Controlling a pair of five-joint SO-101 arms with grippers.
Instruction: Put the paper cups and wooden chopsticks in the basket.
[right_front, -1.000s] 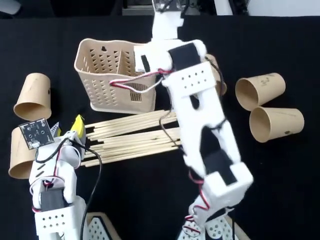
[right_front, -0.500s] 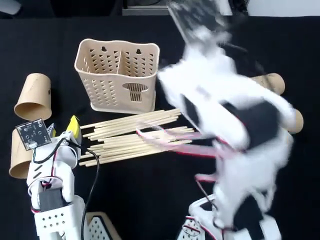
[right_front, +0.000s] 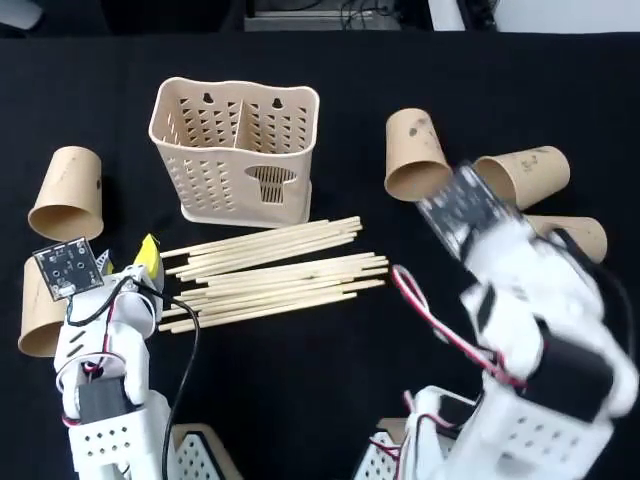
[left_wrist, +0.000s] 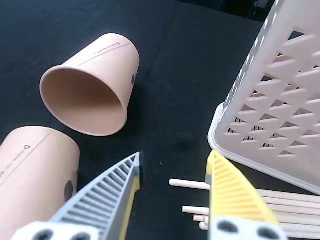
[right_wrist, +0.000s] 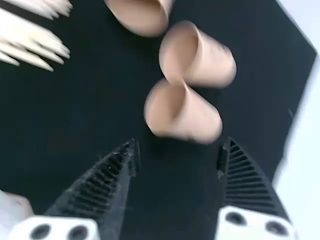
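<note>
The beige slotted basket (right_front: 235, 150) stands upright at the back of the black table, and the wooden chopsticks (right_front: 270, 272) lie in a loose pile in front of it. Two paper cups (right_front: 65, 190) (right_front: 30, 315) lie on their sides at the left. Three more cups (right_front: 415, 155) (right_front: 522, 172) (right_front: 580, 235) lie at the right. My left gripper (left_wrist: 175, 157) is open and empty, low by the chopstick ends (left_wrist: 190, 184), with a cup (left_wrist: 90, 92) and the basket wall (left_wrist: 275, 100) ahead. My right gripper (right_wrist: 179, 147) is open and empty above a cup (right_wrist: 182, 117).
The right arm (right_front: 530, 320) stands at the front right and covers part of the nearest right cup. The left arm (right_front: 100, 360) stands at the front left over the lower left cup. A red and white cable (right_front: 440, 325) hangs off the right arm.
The right arm has swung back from over the basket and chopsticks to the right side, above the cups there. The left arm has kept still.
</note>
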